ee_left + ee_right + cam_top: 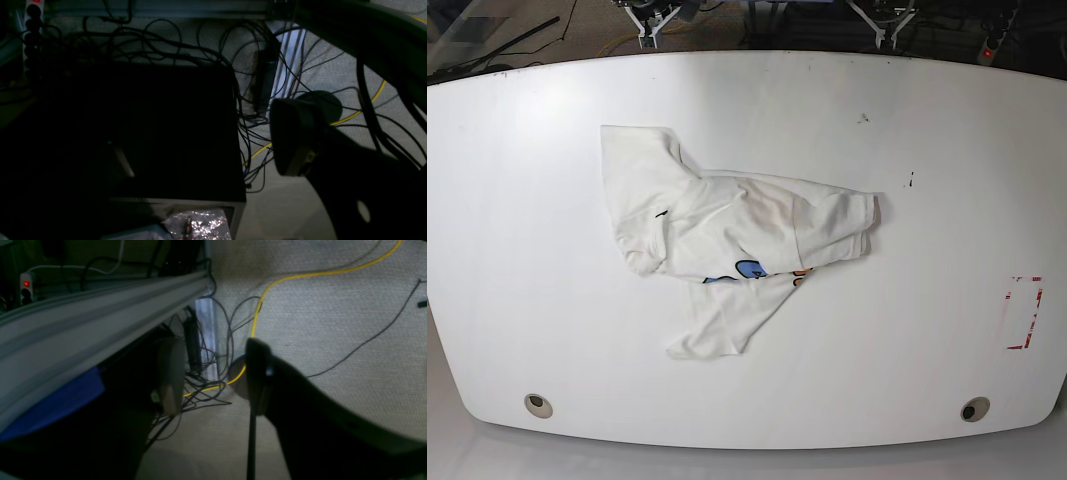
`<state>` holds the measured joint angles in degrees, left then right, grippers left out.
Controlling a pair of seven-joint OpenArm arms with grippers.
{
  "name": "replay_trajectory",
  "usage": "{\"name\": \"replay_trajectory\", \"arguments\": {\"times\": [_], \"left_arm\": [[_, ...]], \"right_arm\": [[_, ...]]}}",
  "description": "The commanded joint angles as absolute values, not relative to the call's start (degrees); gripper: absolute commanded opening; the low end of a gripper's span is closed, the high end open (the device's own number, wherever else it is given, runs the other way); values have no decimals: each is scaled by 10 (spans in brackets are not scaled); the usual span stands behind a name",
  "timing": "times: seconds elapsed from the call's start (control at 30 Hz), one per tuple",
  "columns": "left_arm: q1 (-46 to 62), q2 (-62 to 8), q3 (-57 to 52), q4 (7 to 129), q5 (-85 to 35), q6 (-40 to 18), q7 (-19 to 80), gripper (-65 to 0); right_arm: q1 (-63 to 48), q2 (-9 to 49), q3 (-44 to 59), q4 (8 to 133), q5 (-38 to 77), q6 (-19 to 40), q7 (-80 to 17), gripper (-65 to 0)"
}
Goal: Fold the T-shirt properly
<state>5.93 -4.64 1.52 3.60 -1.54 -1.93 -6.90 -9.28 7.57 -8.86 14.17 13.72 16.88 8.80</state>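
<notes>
Gripper fingers filled the near field of both wrist views, dark and blurred. Left gripper point(302, 140) showed only one padded fingertip point(293, 140) clearly, so whether it was parted or closed couldn't be told. Right gripper point(213, 376) had two fingertips point(171, 375) visibly spread with a gap between them, holding nothing. Both wrist cams looked down at grey carpet floor point(333, 323), not the table: a yellow cable point(300, 275) ran across the carpet, with a tangle of black cables point(186, 43) around it. Left wrist view also showed a dark box point(166, 133) with crinkled foil point(200, 226) at its lower edge, plus a power strip point(32, 36) at top left. Right wrist view showed an aluminium frame rail point(83, 323) running diagonally, something blue point(56, 400) under it, and a power strip with a red light point(26, 286). Neither wrist view caught the shirt. Base view was the only one with the work surface: a white rounded table point(947, 150) with two round holes near the front edge and a red-marked rectangle point(1023, 312) at right. T-shirt point(727, 225) lay crumpled left of table centre, unfolded, bunched over itself, with a bit of blue and orange print peeking out at the lower middle. Both arms appeared in the base view only at the top, beyond the table's far edge, so both grippers were well apart from the shirt, off the tabletop.
</notes>
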Motion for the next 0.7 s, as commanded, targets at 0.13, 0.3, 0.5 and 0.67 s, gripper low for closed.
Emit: {"name": "replay_trajectory", "arguments": {"times": [0.13,0.3,0.5,0.67], "left_arm": [[68,-48,13,41,-17,-20,-68,-151],[68,-48,13,41,-17,-20,-68,-151],[75,-48,13,43,-17,-18,-68,-150],[109,-48,13,99,-17,-18,-68,-150]], "right_arm": [[-84,78,-90,143,137,171,91,-374],[-80,78,-90,143,137,171,91,-374],[-80,80,-90,144,137,171,91,-379],[-102,80,-90,184,137,170,91,-379]]}}
